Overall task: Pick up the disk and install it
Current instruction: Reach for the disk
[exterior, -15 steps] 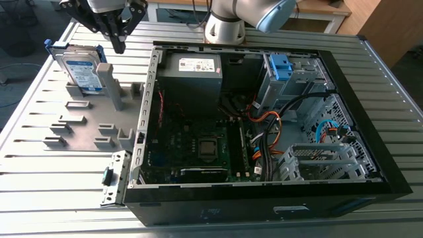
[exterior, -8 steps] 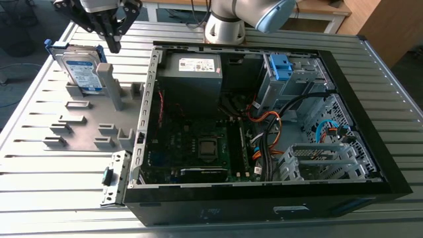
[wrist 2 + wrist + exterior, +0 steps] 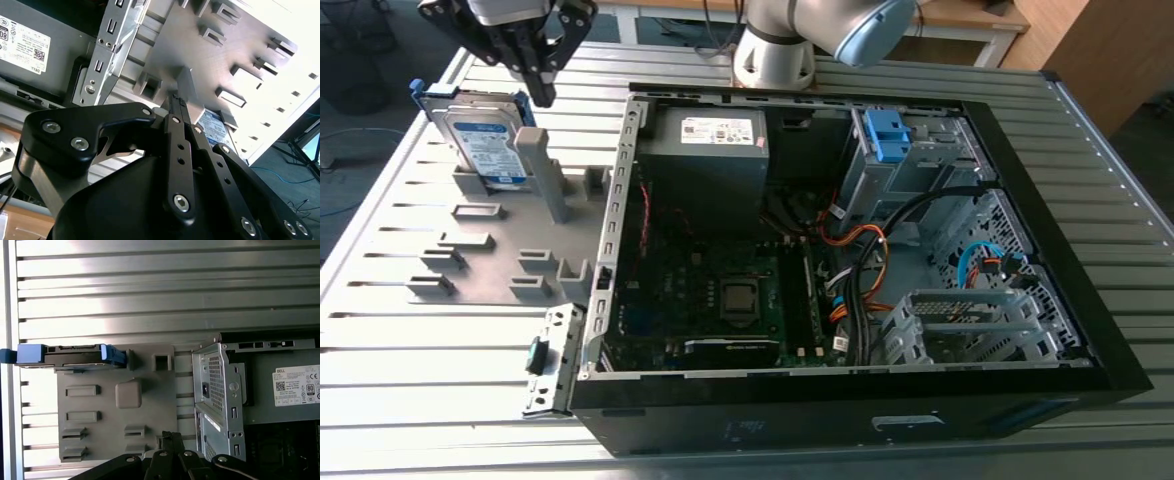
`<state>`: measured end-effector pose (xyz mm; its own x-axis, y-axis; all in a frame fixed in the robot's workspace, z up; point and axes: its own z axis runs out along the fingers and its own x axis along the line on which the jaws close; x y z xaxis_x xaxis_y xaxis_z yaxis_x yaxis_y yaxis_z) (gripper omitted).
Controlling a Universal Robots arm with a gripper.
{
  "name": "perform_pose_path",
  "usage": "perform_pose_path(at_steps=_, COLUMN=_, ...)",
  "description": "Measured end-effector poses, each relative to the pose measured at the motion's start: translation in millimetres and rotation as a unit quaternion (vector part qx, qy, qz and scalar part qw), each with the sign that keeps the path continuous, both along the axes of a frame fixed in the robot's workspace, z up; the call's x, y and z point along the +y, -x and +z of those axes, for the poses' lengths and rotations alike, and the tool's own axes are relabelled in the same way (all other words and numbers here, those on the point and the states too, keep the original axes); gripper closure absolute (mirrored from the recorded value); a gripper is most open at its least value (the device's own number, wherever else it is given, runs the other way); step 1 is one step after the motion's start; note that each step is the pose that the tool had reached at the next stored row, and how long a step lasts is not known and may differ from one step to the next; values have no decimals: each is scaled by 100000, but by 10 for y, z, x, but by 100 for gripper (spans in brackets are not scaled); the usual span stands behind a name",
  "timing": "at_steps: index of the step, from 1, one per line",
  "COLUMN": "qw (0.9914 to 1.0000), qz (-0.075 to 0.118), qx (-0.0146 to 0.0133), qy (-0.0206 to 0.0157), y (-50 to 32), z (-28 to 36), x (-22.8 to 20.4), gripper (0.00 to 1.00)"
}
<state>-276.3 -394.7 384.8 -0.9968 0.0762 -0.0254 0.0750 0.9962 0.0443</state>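
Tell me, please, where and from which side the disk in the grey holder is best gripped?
Come from above and close on the two broad faces near the top edge. The disk stands on edge in the grey holder, so its lower part is seated while its top stands free. A grey post stands near its labelled face, so probably keep the grip high.

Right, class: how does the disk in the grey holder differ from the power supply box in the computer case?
The disk stands on edge outside the computer case; the power supply box sits inside it. The disk is smaller than the power supply box. The disk has a blue bracket round its edges; the power supply box has none. Both are metal with printed labels.
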Motion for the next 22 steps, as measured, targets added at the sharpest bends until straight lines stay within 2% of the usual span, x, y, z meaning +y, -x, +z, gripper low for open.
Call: perform_pose_path(at_steps=22, qw=100000, qz=-2, qx=1, qy=0, y=175, z=-23, x=0, gripper=89)
